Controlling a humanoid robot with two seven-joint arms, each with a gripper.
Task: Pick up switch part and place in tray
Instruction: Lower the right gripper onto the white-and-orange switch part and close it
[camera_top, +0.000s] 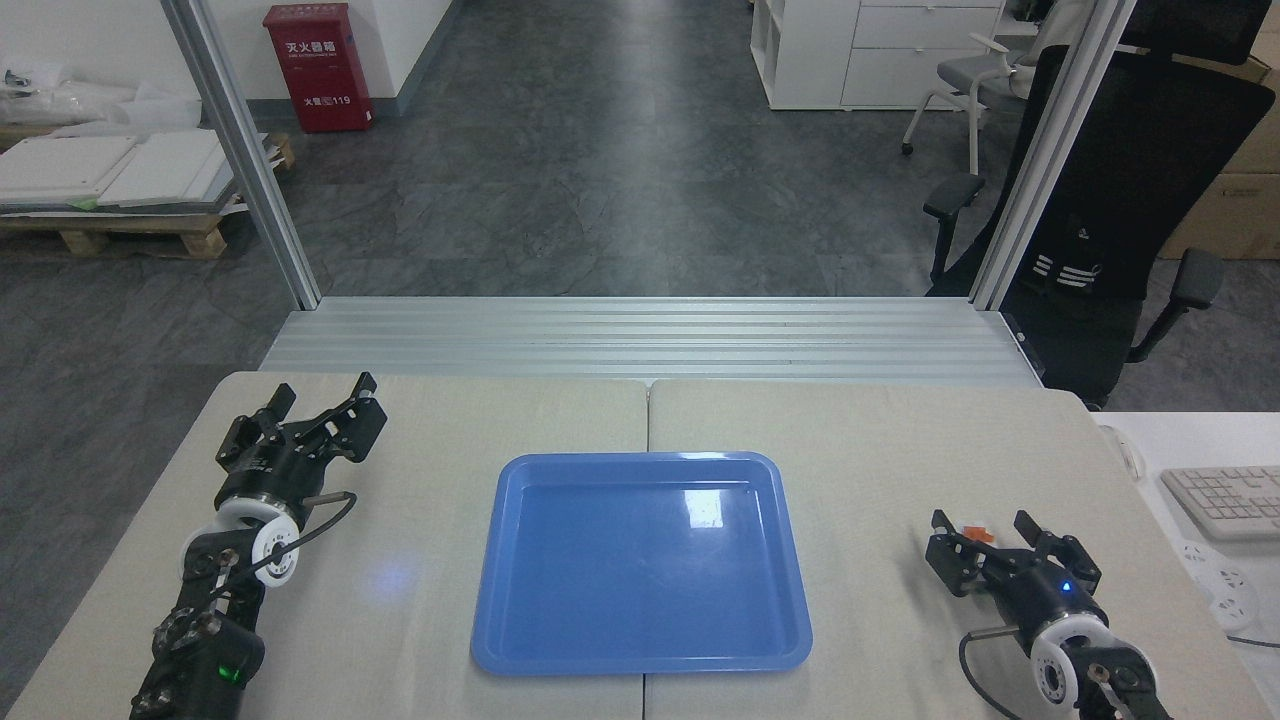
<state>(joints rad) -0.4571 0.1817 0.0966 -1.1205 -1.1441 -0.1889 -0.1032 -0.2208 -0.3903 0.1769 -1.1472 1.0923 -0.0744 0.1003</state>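
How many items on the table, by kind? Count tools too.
Trays: 1, the blue tray, nothing in it.
Switch parts: 1, the switch part, only an orange and white bit showing between the right tool's fingers.
Tools: 2, left tool and right tool, both open.
Total: 4

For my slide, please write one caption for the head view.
Right gripper open above the switch part, beside the empty blue tray; left gripper open.
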